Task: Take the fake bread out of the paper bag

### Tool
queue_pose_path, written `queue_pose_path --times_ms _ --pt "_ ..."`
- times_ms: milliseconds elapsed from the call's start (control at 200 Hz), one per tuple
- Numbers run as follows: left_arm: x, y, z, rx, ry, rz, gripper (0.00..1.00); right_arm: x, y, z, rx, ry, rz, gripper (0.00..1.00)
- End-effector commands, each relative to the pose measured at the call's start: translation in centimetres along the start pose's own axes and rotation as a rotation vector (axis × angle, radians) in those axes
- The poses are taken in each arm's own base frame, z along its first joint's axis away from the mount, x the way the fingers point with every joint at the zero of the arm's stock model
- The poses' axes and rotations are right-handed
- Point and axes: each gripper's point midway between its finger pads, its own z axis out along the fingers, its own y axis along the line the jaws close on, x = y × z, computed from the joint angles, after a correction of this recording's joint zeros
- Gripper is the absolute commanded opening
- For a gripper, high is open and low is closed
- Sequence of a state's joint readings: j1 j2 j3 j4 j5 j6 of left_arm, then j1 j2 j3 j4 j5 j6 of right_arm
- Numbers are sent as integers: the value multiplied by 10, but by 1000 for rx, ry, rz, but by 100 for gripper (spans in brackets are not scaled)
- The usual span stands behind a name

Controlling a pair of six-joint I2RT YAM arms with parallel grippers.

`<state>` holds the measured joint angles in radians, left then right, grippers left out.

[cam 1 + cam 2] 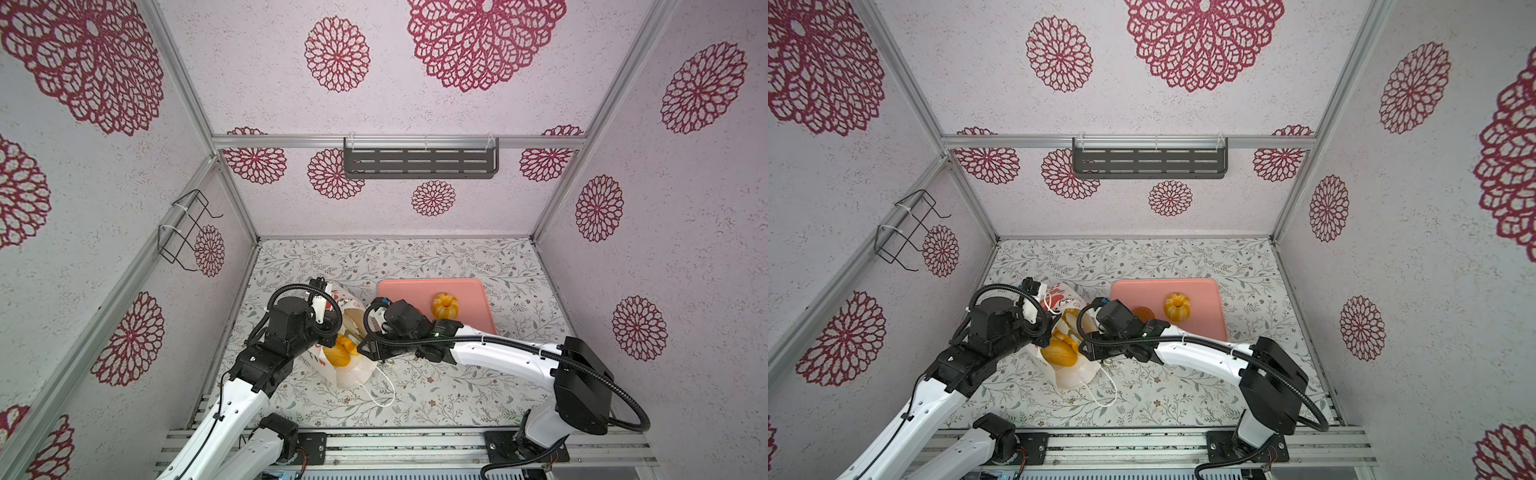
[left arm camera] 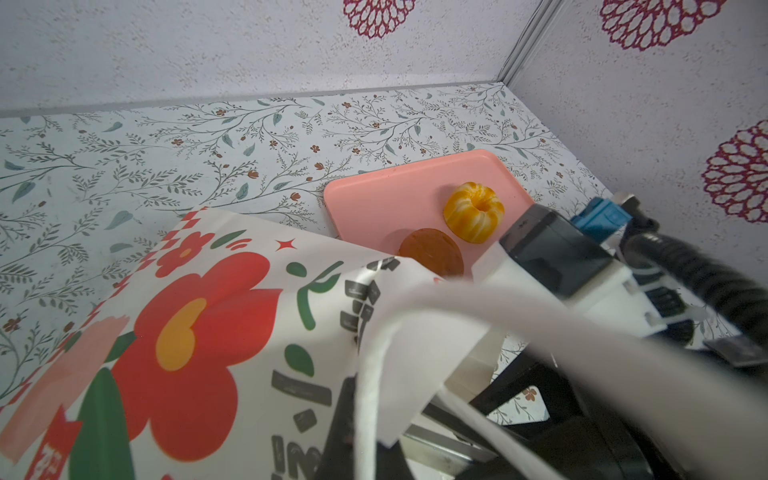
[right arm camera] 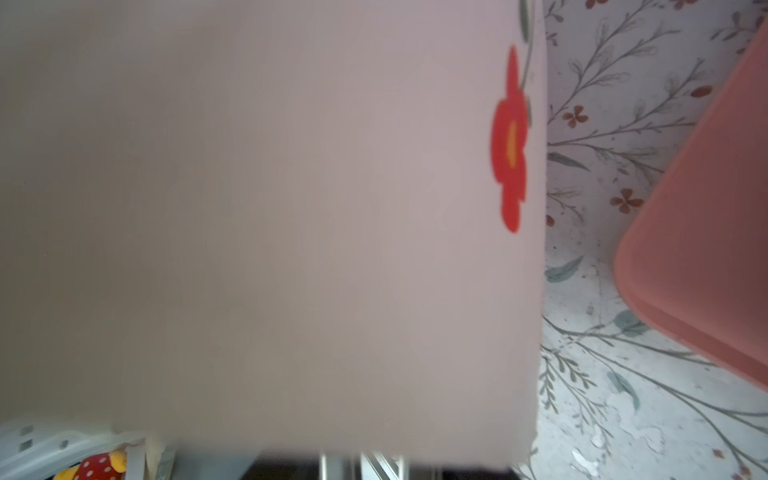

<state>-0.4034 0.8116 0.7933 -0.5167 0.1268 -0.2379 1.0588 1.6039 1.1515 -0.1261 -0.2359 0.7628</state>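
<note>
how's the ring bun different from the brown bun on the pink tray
Colour: the ridged ring bun is glossy yellow-orange; the round brown bun is darker brown.
Shape: the ring bun has ridges and a centre hole; the brown bun is smooth with no hole.
Place: the ring bun sits nearer the tray's middle, the brown bun nearer the paper bag.
Both lie on the pink tray, outside the bag.

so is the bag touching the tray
Apart. The right wrist view shows a strip of bare table between the bag wall and the tray edge, all along the picture.
</note>
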Motion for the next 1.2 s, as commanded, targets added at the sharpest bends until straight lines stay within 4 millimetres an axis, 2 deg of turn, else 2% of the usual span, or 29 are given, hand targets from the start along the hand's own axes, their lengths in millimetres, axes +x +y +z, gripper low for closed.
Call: queue_pose_path --times_ms 0,170,761,1196 --pt "-23 -10 -7 39 -87 5 0 -25 32 -5 -132 -82 27 41" --pt "-24 -8 -8 31 -91 9 0 -25 37 -2 -158 -69 39 41" --pt "-30 -9 -5 34 -103 -2 0 -9 12 7 -57 -14 77 39" --pt "-28 -11 -2 45 -101 -16 0 -13 29 16 -137 -2 75 39"
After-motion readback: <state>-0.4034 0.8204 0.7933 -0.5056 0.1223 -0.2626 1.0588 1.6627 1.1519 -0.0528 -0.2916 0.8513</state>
